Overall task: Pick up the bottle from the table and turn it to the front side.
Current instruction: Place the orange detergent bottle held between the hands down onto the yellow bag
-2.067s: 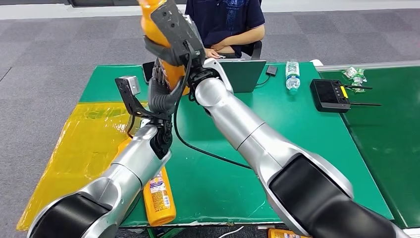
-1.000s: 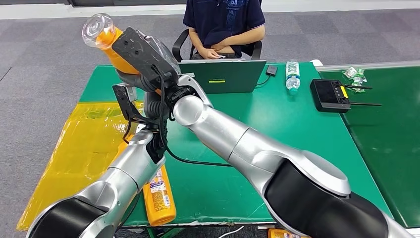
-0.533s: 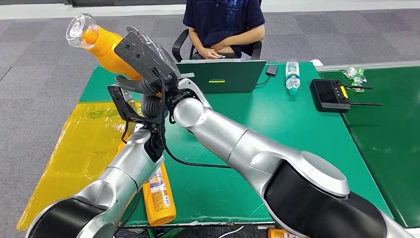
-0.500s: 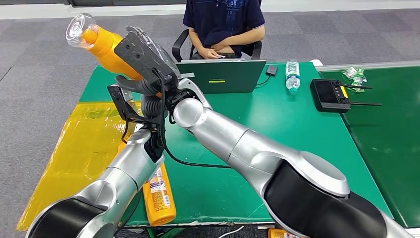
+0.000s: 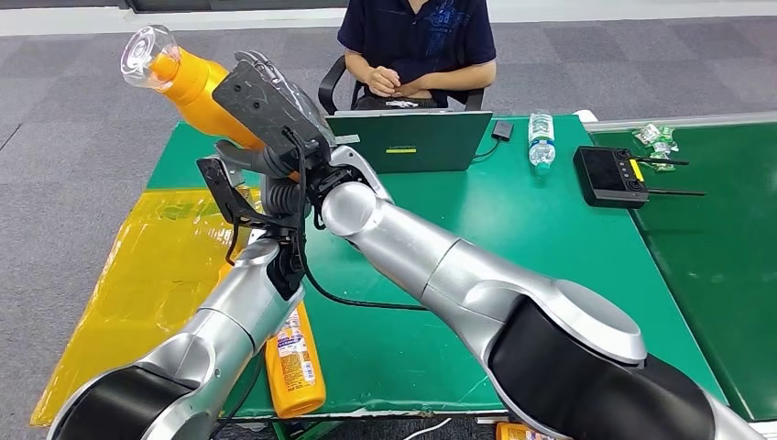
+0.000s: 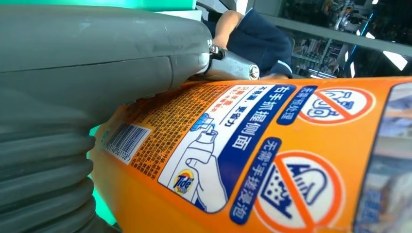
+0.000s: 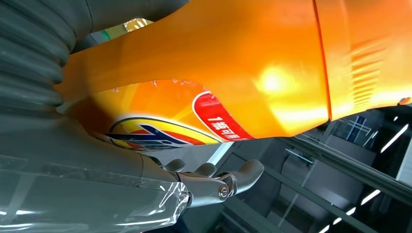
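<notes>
Three orange bottles [image 5: 197,92] [image 5: 295,362], one water bottle [image 5: 541,139], one laptop [image 5: 412,140], one controller [image 5: 611,175].

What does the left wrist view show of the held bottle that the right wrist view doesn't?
Left wrist view: the bottle's back label, with a barcode, dense small print, instruction drawings and crossed-out warning circles.

Right wrist view: the other face, glossy orange plastic with part of the coloured brand logo and a red band of text, plus the right robot hand's fingers open beside the body.

Both: the same orange bottle close up, with a grey ribbed robot hand cover against it.
</notes>
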You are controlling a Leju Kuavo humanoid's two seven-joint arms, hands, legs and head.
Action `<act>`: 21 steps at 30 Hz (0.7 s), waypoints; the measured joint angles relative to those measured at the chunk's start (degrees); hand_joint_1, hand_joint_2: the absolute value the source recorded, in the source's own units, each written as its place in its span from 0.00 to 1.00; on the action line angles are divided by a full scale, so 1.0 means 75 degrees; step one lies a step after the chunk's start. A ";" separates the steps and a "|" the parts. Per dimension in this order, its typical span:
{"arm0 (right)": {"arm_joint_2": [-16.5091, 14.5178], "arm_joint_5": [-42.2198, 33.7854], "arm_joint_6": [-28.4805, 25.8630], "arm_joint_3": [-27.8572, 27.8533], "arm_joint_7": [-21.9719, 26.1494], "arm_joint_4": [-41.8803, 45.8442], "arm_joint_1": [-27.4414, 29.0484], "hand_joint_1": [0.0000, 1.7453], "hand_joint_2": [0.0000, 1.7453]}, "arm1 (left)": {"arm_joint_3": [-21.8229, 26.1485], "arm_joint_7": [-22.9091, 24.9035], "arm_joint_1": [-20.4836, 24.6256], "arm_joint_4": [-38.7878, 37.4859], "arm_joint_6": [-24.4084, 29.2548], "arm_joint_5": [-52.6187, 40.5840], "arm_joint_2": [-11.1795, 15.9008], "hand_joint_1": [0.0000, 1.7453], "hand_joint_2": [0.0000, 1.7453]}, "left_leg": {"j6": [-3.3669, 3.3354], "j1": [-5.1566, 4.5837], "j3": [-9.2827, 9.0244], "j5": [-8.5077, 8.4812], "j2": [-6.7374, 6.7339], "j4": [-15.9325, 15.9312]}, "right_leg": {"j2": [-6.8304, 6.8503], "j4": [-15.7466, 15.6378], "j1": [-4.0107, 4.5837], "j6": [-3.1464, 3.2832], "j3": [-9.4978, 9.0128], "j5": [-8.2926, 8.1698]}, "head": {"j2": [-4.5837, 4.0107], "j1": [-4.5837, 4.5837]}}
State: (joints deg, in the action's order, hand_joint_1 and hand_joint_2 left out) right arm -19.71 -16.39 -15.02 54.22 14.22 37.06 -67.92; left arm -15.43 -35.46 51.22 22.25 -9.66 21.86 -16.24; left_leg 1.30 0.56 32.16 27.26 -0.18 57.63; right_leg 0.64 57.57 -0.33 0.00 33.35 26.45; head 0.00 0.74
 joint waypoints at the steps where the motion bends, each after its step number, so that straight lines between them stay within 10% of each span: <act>1: 0.0000 0.0000 0.0000 0.0008 0.0001 -0.0009 0.0000 0.11 1.00 | 0.0004 -0.0001 0.0001 0.0000 0.0000 0.0000 0.0000 1.00 1.00 | 0.0000 0.0000 0.0000 0.0000 0.0000 0.0000 | 0.0000 0.0000 0.0000 0.0000 0.0000 0.0000 | 0.0000 0.0000; 16: 0.0003 0.0035 -0.0036 0.0021 -0.0013 -0.0032 0.0008 0.00 1.00 | 0.0015 0.0007 0.0005 -0.0001 0.0032 -0.0029 0.0010 1.00 1.00 | 0.0000 0.0000 0.0001 0.0000 0.0000 0.0000 | 0.0000 0.0000 0.0000 0.0000 0.0001 0.0000 | 0.0000 0.0000; 21: 0.1223 0.2444 -0.0718 -0.0294 0.0668 0.0340 0.0975 0.00 1.00 | -0.0081 0.0038 0.0102 0.0073 0.2737 -0.2562 0.1571 1.00 1.00 | 0.0029 0.0024 -0.0038 -0.0002 -0.0062 -0.0006 | -0.0057 -0.0001 0.0011 0.0030 -0.0017 -0.0018 | 0.0000 0.0000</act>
State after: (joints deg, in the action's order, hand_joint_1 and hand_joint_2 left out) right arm -10.54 1.94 -20.40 52.02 19.23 39.62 -60.61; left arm -16.04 -35.18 51.98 22.80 10.87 2.64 -4.46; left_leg 1.52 0.74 31.88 27.24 -0.65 57.59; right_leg 0.21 57.56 -0.24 0.23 33.22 26.31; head 0.00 0.74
